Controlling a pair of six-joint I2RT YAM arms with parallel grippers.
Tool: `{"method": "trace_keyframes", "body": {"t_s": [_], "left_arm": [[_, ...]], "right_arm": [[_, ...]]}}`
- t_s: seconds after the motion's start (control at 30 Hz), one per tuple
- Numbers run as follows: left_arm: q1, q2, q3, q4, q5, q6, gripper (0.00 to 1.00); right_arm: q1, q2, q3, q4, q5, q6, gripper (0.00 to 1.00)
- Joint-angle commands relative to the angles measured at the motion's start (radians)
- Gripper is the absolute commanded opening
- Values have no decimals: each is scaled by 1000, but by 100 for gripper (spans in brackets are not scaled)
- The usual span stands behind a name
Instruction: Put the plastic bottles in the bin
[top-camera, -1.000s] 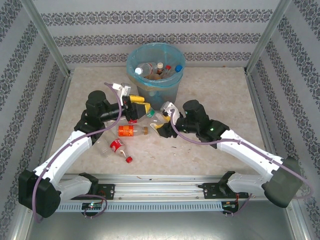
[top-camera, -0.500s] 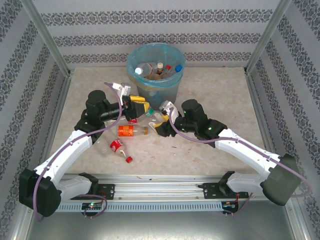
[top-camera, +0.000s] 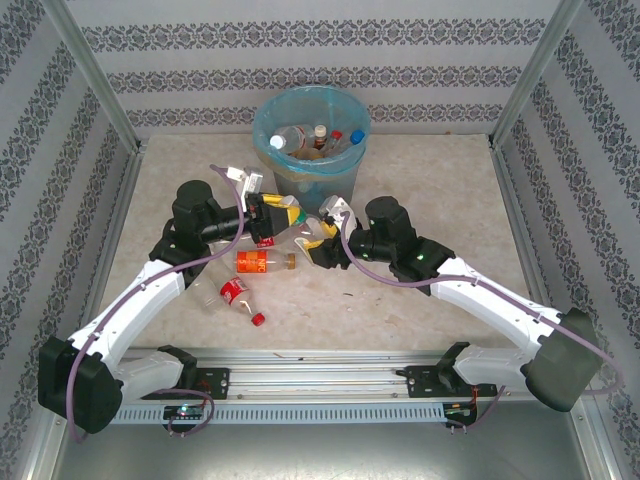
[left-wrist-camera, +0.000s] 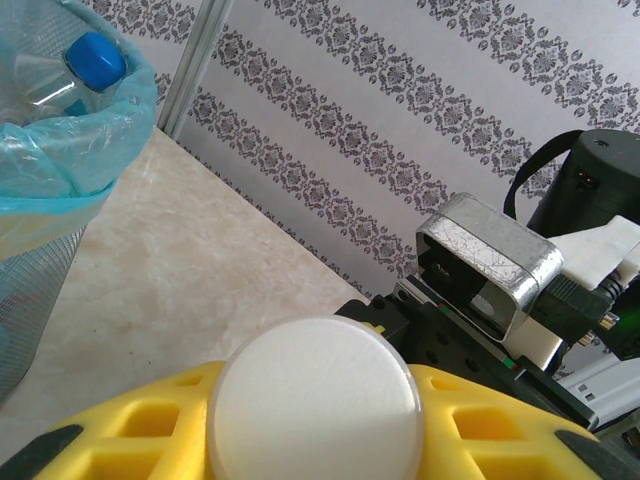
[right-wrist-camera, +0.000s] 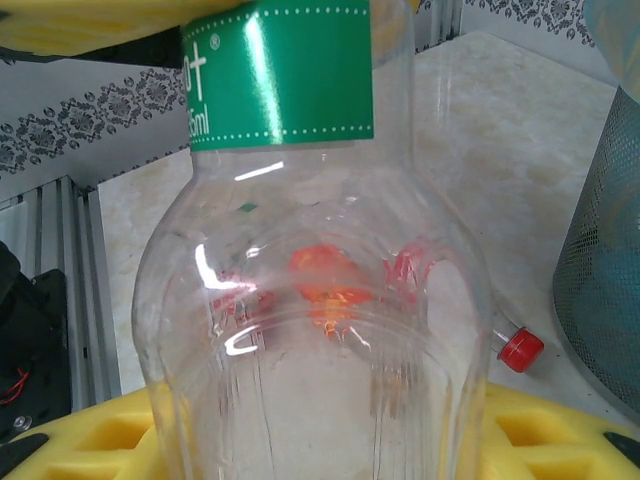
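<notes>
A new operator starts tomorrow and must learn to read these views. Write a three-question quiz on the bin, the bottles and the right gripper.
1. Fill in: from the left wrist, the cap showing in the bin is ____.
2. The clear bottle in the right gripper has a label that is: A red, B green, C white.
3. True or false: the bin is empty.

Key: 1 blue. 2 B. 3 false, bottles lie in it.

I see the grey-blue bin (top-camera: 318, 188), blue-lined, upright by the surface's far edge, with several bottles (top-camera: 290, 138) inside. Nearer the middle, an orange-labelled bottle (top-camera: 262, 262) and a red-labelled one (top-camera: 233, 293) lie flat. My right tool (top-camera: 322, 242) grips a green-labelled clear bottle (right-wrist-camera: 300, 300).
</notes>
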Motion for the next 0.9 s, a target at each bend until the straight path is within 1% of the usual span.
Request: {"method": "trace_keyframes", "body": {"t_s": [0.0,0.03,0.13,0.17,0.23,0.27,0.37,0.4,0.5,0.57,0.67,0.77,0.87], "left_arm": [[-2,-19,-13,55,15,-7,33],[-1,-18,-12,58,15,-9,32],[2,-18,-9,63,14,-12,18],[3,-17,-9,68,12,-9,13],[3,-21,-7,79,-5,-9,2],[3,-24,-7,85,-25,-9,0],[4,-36,12,79,-109,-2,0],[5,-37,31,70,-132,4,0],[3,-19,118,35,-174,11,0],[5,-4,203,-19,-166,64,0],[5,17,339,-124,-237,162,0],[5,63,441,-154,-334,227,0],[5,141,522,-151,-472,285,0]], "right_arm": [[-3,-4,1,32,-44,9,44],[-3,-2,1,31,-47,9,44],[-4,2,4,24,-50,6,48],[-4,1,4,24,-46,4,52],[-4,-4,3,22,-16,5,63],[-3,-9,4,18,21,10,68],[-9,-21,21,-21,143,6,84],[-16,-29,26,-32,164,2,86],[-47,-81,23,-22,158,12,94],[-70,-128,20,-17,144,12,98],[-95,-217,13,-41,170,-14,98],[-105,-311,-28,-33,270,-35,98],[-109,-391,-85,-10,342,-53,98]]}}
